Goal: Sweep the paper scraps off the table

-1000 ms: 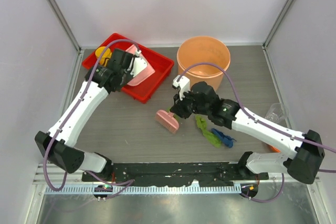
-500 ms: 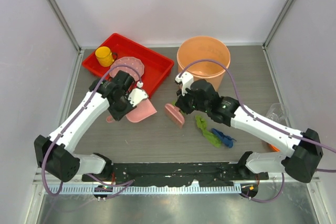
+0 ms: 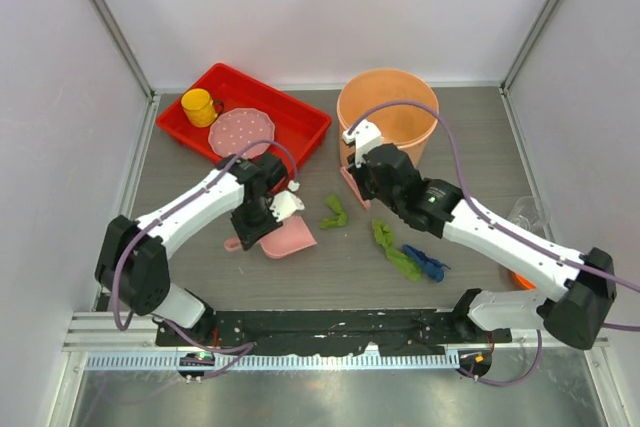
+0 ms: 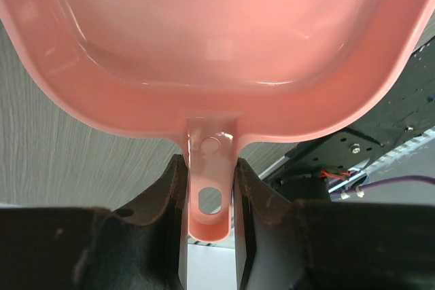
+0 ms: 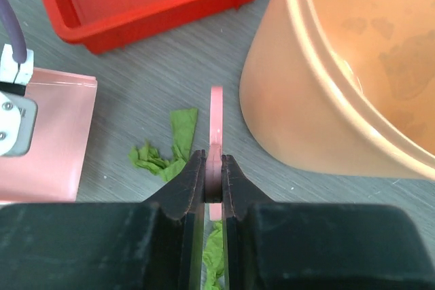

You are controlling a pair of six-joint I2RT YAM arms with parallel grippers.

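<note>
Red tray [image 3: 296, 123] held a cup [image 3: 200, 105] and plate [image 3: 243, 131]; only the top view showed the blue scrap [image 3: 428, 262]. Left gripper [image 4: 209, 168] grasped the dustpan [image 4: 217, 45], right gripper [image 5: 214, 168] the brush [image 5: 216, 117].

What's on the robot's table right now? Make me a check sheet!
Surface: dark grey wood-grain table.
Job's things: green paper scraps and one blue scrap lie on the table, unswept.
Clutter: orange bucket; red tray holding yellow cup and pink plate.
Grippers: left gripper shut on pink dustpan handle; right gripper shut on pink brush.
Cables: purple cables run along both arms.
Surroundings: white walls, metal rails.
</note>
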